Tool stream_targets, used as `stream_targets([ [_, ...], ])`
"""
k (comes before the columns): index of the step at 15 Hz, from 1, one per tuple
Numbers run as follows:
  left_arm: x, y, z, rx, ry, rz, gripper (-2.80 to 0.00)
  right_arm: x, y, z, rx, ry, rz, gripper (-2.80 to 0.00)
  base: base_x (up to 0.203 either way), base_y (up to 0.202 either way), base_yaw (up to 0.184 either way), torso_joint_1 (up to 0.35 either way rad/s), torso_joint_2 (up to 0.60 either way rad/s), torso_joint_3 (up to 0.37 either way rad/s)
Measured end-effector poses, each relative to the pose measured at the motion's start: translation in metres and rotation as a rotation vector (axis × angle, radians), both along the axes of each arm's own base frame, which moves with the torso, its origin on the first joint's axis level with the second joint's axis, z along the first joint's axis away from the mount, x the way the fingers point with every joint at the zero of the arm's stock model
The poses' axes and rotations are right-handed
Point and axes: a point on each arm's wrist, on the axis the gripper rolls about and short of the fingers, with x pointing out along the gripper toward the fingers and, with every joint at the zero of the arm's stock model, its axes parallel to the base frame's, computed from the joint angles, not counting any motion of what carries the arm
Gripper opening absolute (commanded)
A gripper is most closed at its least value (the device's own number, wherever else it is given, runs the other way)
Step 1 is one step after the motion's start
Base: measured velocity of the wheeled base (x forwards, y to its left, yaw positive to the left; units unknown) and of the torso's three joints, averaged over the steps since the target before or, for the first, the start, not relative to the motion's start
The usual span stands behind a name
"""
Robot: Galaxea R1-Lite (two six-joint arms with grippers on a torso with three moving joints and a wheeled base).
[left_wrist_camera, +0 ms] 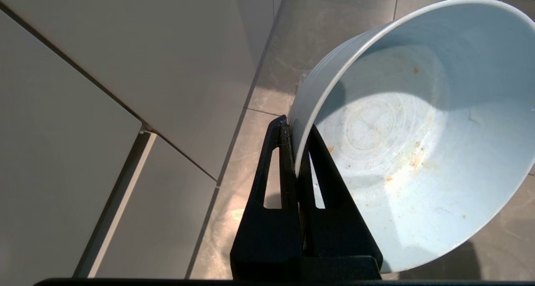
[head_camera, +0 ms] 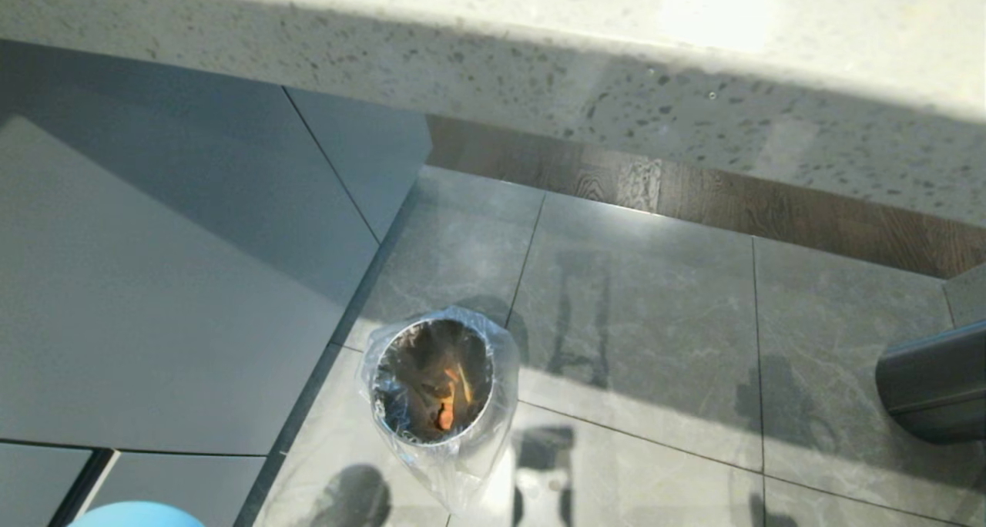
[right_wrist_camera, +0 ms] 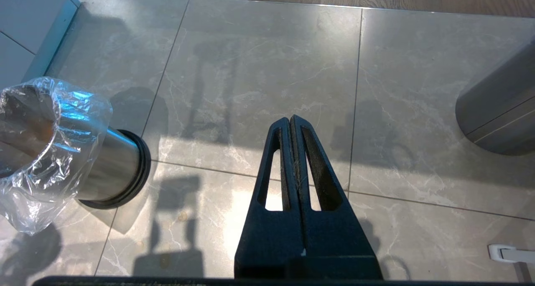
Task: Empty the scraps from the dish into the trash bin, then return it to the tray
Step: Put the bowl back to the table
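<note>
My left gripper [left_wrist_camera: 296, 129] is shut on the rim of the dish [left_wrist_camera: 418, 144], a pale blue bowl held tilted above the floor. Only orange smears and crumbs remain inside it. A sliver of the dish [head_camera: 137, 514] shows at the bottom left of the head view. The trash bin [head_camera: 433, 388], a shiny metal cylinder lined with a crinkly clear bag, stands on the floor tiles with orange and yellow scraps [head_camera: 451, 404] inside. The trash bin [right_wrist_camera: 62, 152] also shows in the right wrist view. My right gripper [right_wrist_camera: 291, 119] is shut and empty over the tiles. The tray is out of view.
A speckled stone counter edge [head_camera: 539, 72] runs across the top, with a wood strip below it. Grey cabinet fronts [head_camera: 154, 280] stand left of the bin. A dark steel cylinder [head_camera: 936, 388] stands at the right on the grey floor tiles [head_camera: 655, 319].
</note>
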Motion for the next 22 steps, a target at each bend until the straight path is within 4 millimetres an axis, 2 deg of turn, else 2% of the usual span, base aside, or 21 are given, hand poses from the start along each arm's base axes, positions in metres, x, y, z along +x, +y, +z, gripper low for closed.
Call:
stream_targets([
  [22,-0.0001,0.0000,0.0000,-0.012,-0.002,0.002,-2.80,0.0000,0.0000,0.0000,0.000,0.000,0.000,-2.80,0.000,0.000,0.000,0.000,0.00,0.000],
])
